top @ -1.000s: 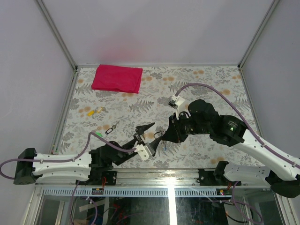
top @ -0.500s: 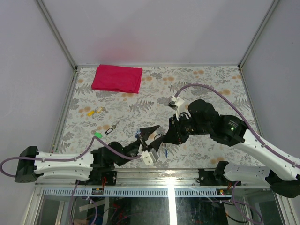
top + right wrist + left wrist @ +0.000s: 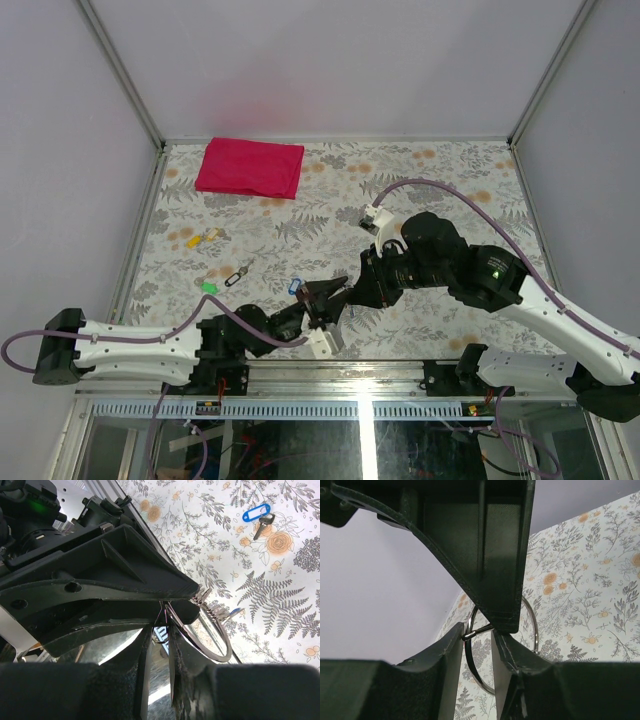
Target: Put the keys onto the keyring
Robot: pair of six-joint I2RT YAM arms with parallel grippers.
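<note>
- Over the near middle of the counter (image 3: 440, 190), the two grippers meet tip to tip, and the keyring (image 3: 214, 613) is between them, off the surface.
- The right gripper (image 3: 161, 630) has its jaws closed on the keyring's wire, and the loops stick out beside its fingers.
- The left gripper (image 3: 479, 630) has its jaws narrowly apart, one on either side of a ring; I cannot tell whether they pinch it.
- One blue-headed key (image 3: 295, 285) lies flat on the counter just left of the grippers, apart from the keyring.
- A green tag (image 3: 210, 287) and a key with a black tag lie further left, and a red cloth (image 3: 250, 167) sits toward the far left corner.
</note>
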